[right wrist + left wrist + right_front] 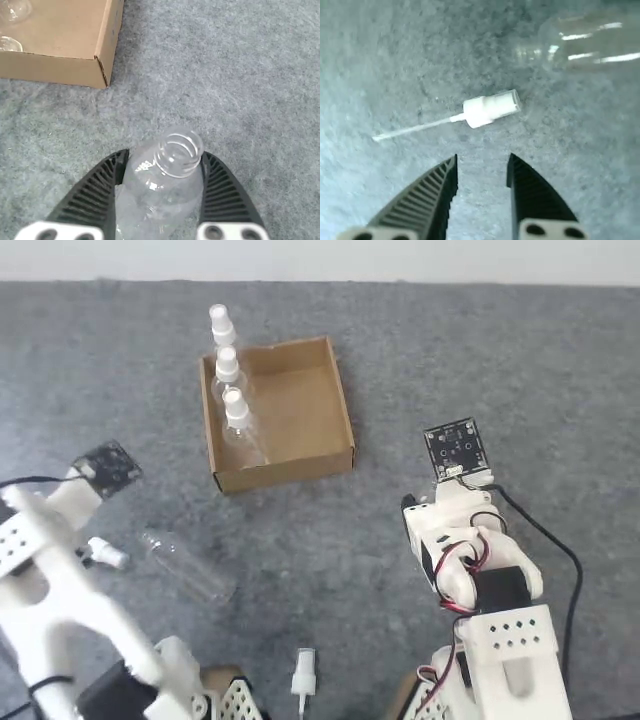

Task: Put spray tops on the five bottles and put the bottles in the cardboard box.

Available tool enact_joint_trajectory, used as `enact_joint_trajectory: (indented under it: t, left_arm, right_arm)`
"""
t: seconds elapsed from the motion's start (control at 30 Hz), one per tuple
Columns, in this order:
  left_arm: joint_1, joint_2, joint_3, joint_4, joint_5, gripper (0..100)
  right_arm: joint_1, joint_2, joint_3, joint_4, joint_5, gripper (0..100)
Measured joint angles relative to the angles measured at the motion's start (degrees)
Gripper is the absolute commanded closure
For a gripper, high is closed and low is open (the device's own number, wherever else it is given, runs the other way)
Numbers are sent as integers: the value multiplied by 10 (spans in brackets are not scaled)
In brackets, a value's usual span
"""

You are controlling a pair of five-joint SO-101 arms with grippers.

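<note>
1. Bottle of clear plastic (pixel 165 175), capless, is showing its open threaded neck; it is sitting over the grey table's (pixel 250 75) right half, near a corner of the brown cardboard box (pixel 65 65).
2. Right gripper (pixel 162 162) is clamping it, one black ribbed jaw on each side.
3. Left gripper (pixel 481 165) is hovering, jaws apart, just beside a white spray top (pixel 490 107) that is lying near the table's left edge.

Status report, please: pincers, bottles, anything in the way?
Left pincer open above loose spray top. Right pincer shut on topless bottle. Three topped bottles in cardboard box. Another bare bottle lies beside that top.
</note>
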Motion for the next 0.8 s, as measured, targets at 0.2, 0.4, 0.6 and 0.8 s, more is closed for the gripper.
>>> enact_joint_trajectory:
  t: [0.2,0.4,0.6,0.8]
  left_arm:
    - [-3,5,-3,4,-120,808]
    - [-3,5,23,-35,-180,809]
    - [11,5,112,-149,-188,809]
    - [36,5,156,-195,-188,809]
  right_arm:
    - [0,0,0,0,0,920]
    - [0,0,0,0,0,920]
    - [0,0,0,0,0,919]
    - [0,0,0,0,0,919]
